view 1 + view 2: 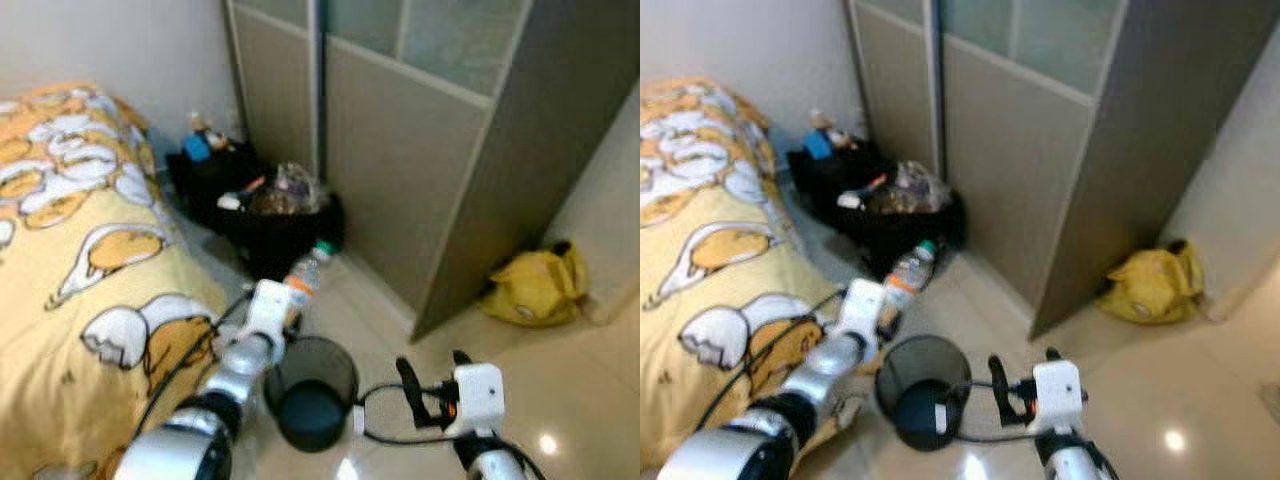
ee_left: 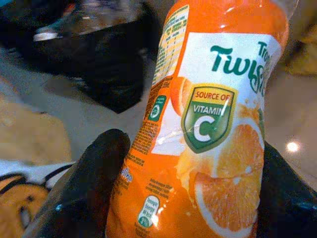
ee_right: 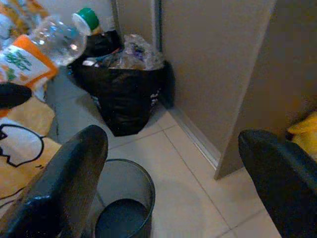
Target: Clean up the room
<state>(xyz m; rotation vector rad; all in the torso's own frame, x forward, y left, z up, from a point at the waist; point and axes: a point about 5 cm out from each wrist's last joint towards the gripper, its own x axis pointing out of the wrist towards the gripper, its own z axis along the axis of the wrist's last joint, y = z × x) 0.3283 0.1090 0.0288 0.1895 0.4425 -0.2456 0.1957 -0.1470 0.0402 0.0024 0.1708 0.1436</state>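
Just above the bin, a bottle is clamped in the left gripper, while the right gripper is held spread apart.

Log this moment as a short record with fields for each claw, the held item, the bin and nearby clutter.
left claw: shut on orange juice bottle, above and just behind the bin
right claw: open, empty, beside the bin
wire mesh bin: upright on the tile floor, between the arms
black trash bag: full, by the wardrobe
yellow bag: on floor, right
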